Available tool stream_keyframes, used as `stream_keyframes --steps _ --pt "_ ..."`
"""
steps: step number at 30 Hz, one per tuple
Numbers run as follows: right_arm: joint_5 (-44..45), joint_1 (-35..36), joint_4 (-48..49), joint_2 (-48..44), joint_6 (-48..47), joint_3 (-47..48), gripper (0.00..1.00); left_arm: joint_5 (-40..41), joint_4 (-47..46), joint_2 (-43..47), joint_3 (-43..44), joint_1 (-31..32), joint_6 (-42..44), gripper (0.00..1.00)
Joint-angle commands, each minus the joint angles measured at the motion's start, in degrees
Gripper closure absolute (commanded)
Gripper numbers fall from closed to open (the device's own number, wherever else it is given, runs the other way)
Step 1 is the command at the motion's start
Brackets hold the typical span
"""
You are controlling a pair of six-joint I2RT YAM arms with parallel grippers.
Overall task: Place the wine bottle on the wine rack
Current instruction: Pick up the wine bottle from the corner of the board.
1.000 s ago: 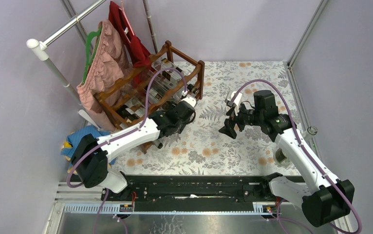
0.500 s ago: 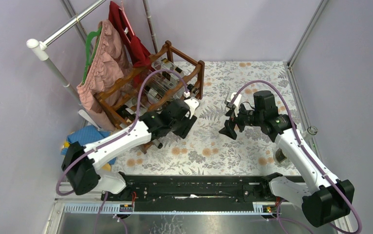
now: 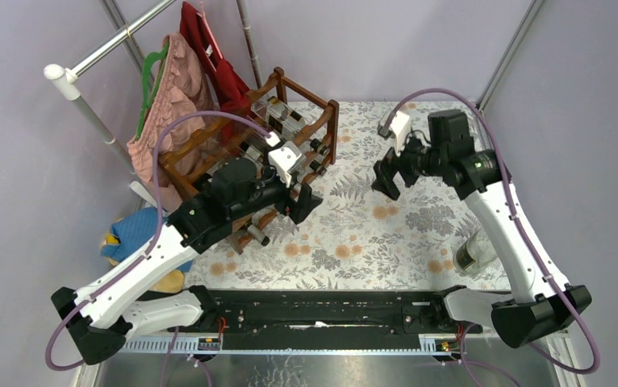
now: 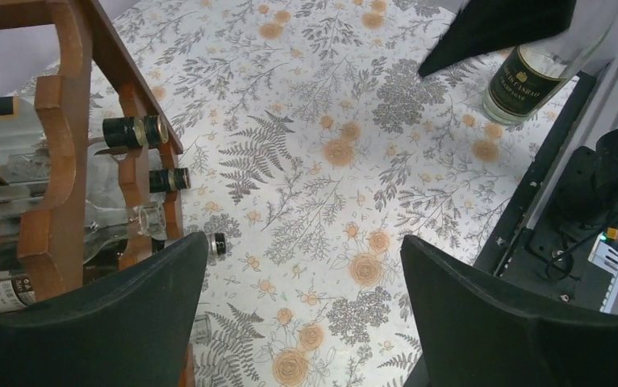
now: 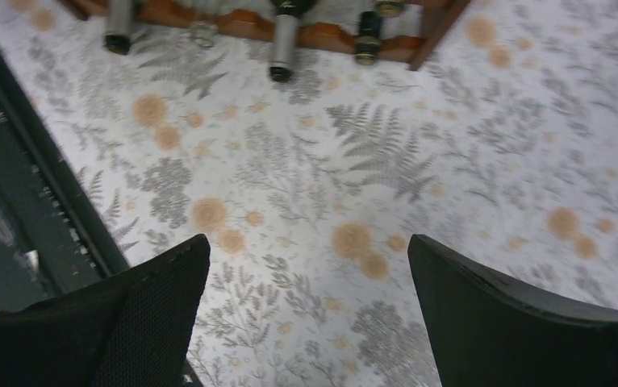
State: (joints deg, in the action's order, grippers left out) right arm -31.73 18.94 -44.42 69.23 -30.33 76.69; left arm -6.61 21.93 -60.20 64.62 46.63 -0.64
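Two grippers: we see the left gripper [image 4: 306, 250] and the right gripper [image 5: 306, 250] both spread wide, with nothing between their fingers.
Wine bottle: the wine bottle [image 3: 469, 252] appears to stand at the right edge of the table [image 3: 370, 242], well apart from the wine rack [image 3: 334, 121].
Step in hand: we judge it to be fetching the bottle, and the right gripper is nearer.
Grip: we would close squarely on the body, since glass slips.
Rack: stored bottles [image 4: 132, 131] lie there, and we cannot tell which cradle is free.

left gripper [image 3: 306, 203] pulled back from wine rack [image 3: 334, 129] (jaws apart), right gripper [image 3: 386, 179] raised
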Motion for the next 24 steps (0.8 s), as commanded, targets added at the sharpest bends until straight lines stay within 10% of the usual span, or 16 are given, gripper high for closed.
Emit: stream_keyframes --steps 1,14,24 --pt "15.5 -0.3 -8.5 0.4 3.2 10.1 0.0 -3.5 -9.5 2.8 -6.1 -1.5 0.7 0.03" --pt "37.6 -1.2 -13.7 -3.5 -0.5 19.1 0.0 -19.4 -16.3 1.2 -10.8 -1.7 -1.9 0.01" --pt "21.7 -2.3 -2.4 -4.3 9.5 24.0 0.0 -25.5 -54.9 -3.9 -22.8 3.6 -13.2 0.04"
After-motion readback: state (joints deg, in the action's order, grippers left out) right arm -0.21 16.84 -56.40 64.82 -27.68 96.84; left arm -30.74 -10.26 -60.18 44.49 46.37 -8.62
